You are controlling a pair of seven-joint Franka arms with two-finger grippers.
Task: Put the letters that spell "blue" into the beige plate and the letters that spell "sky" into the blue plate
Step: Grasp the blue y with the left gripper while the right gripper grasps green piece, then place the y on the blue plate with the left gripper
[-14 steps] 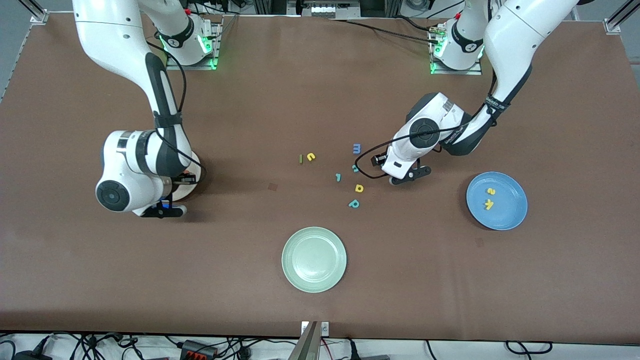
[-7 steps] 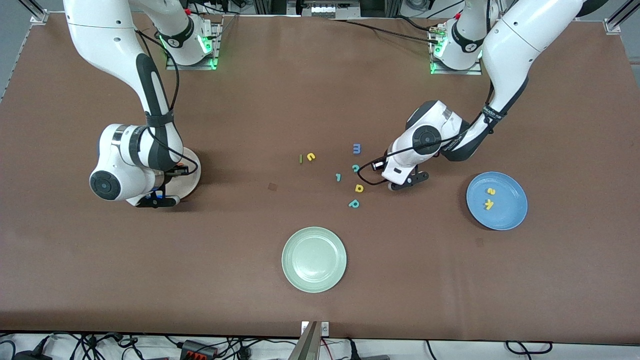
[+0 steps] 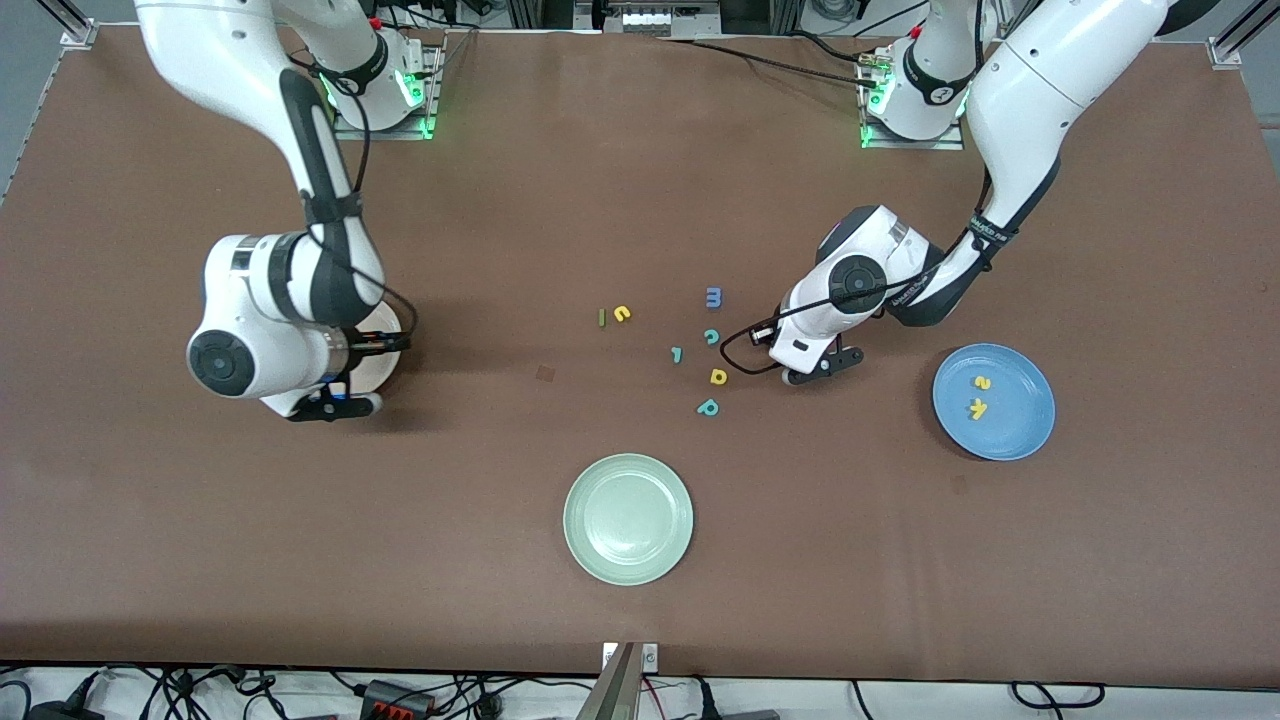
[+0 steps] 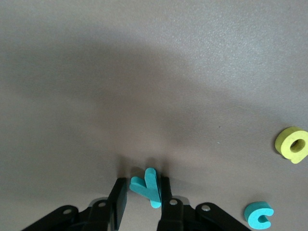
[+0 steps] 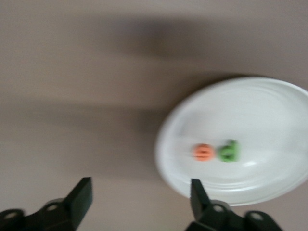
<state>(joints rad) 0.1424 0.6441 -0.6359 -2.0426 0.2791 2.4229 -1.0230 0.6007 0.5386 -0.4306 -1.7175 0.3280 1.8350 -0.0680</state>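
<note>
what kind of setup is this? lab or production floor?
Most likely a robotics lab: two Franka arms bolted along one brown table, foam letters and plates like the pale green plate as props, loose cables and power strips along the table's edge.

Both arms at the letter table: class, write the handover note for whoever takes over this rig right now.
Left gripper: closing on the teal y, low at the table beside the letter cluster.
Right gripper: open, by the beige plate.
Done: orange e and dark green p lie in the beige plate; yellow s and yellow k lie in the blue plate.
Left: carry the y to the blue plate; move the green l and yellow u, side by side on the table, to the beige plate.
</note>
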